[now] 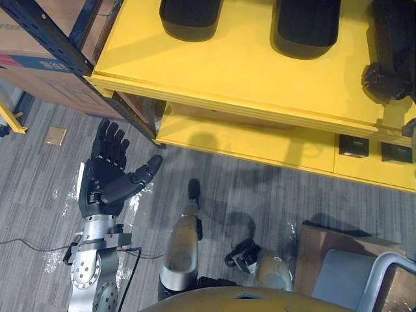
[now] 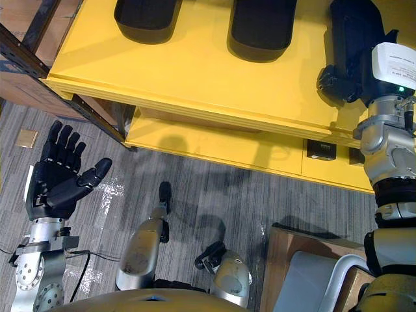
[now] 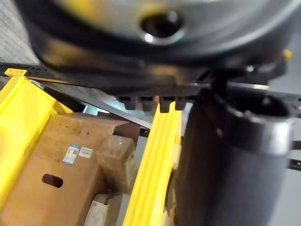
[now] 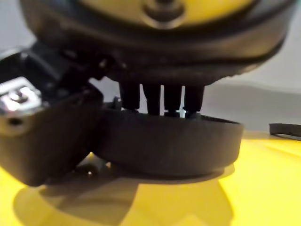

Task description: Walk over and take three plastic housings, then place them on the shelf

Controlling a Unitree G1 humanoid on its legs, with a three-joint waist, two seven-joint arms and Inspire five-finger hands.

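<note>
Plastic housings [image 2: 146, 19], three on yellow shelf [image 2: 195, 78], right hand [image 2: 339, 81] fingers gripping third housing [image 2: 354, 29], left hand [image 2: 51, 185] fingers wide.

We take this for a warehouse or stockroom. Heavy storage racking: yellow shelf boards [image 1: 260, 71] carried on a dark blue perforated steel upright [image 1: 45, 32]. Labelled cardboard boxes [image 3: 61, 165] sit in the bays. Black plastic housings [image 1: 190, 16] lie on the upper board. Grey carpet floor [image 1: 260, 195] underfoot.
</note>
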